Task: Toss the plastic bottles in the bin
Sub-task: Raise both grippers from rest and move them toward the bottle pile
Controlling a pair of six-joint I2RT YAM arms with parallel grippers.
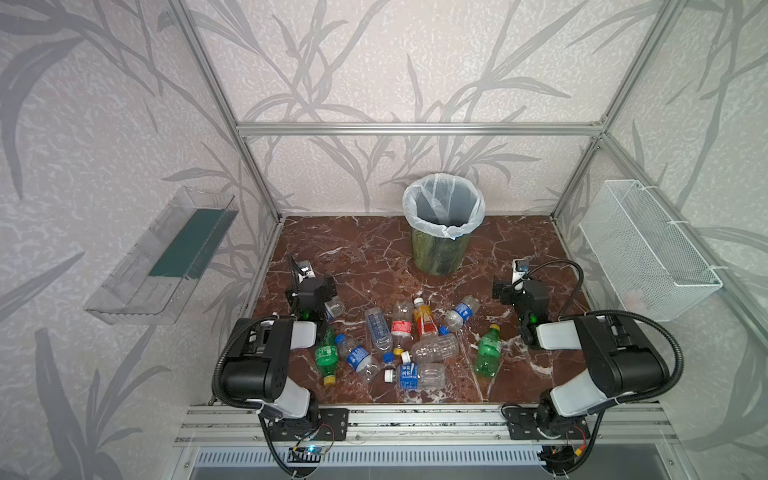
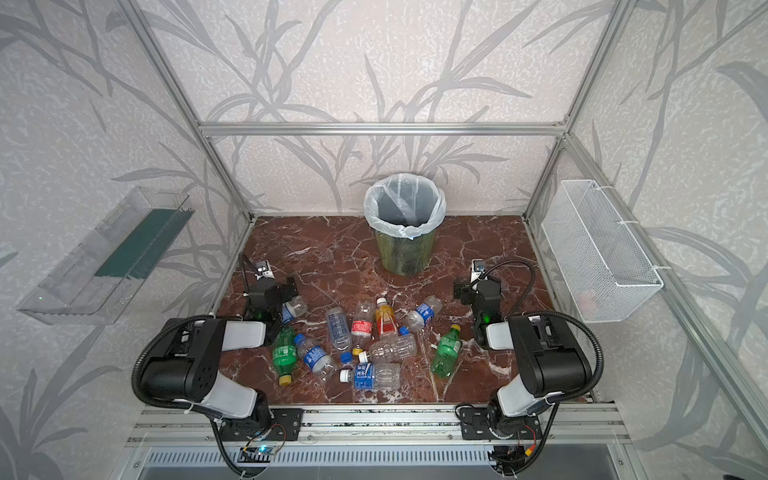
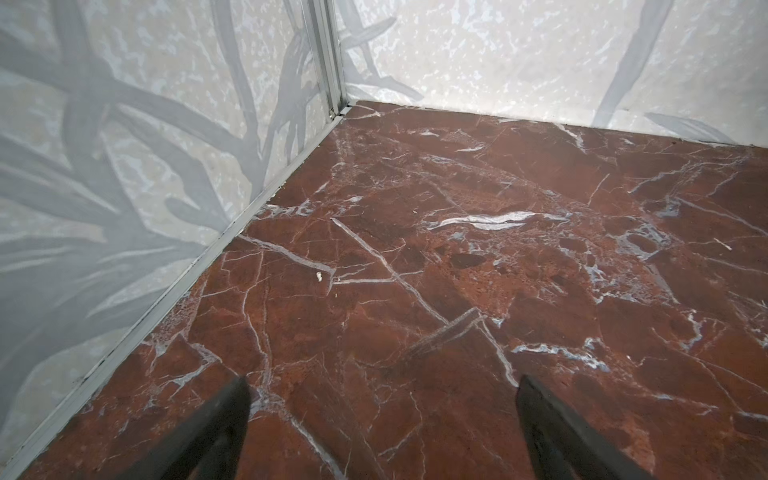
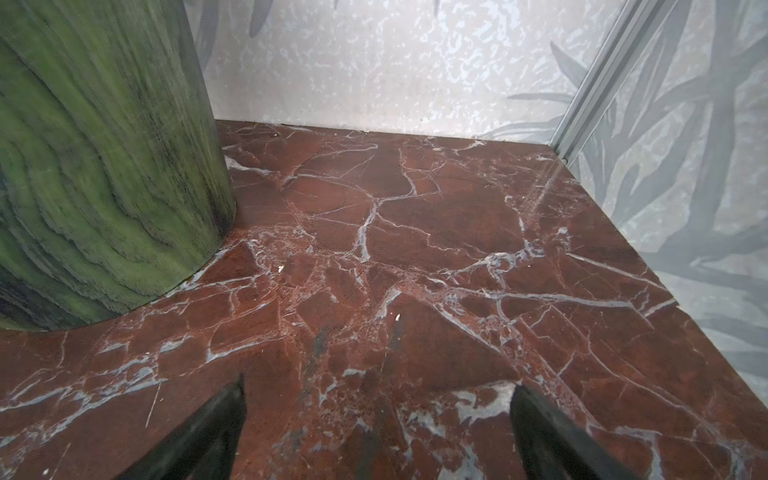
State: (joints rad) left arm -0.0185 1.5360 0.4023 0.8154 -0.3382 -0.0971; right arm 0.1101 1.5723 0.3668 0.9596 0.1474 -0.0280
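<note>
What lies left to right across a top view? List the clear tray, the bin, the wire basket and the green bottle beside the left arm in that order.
In order: clear plastic tray → green bottle → bin → white wire basket.

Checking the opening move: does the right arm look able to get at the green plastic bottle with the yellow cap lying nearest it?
Probably yes. That green plastic bottle lies apart from the other bottles, nothing between it and the right arm, and the right gripper is open and empty.
</note>
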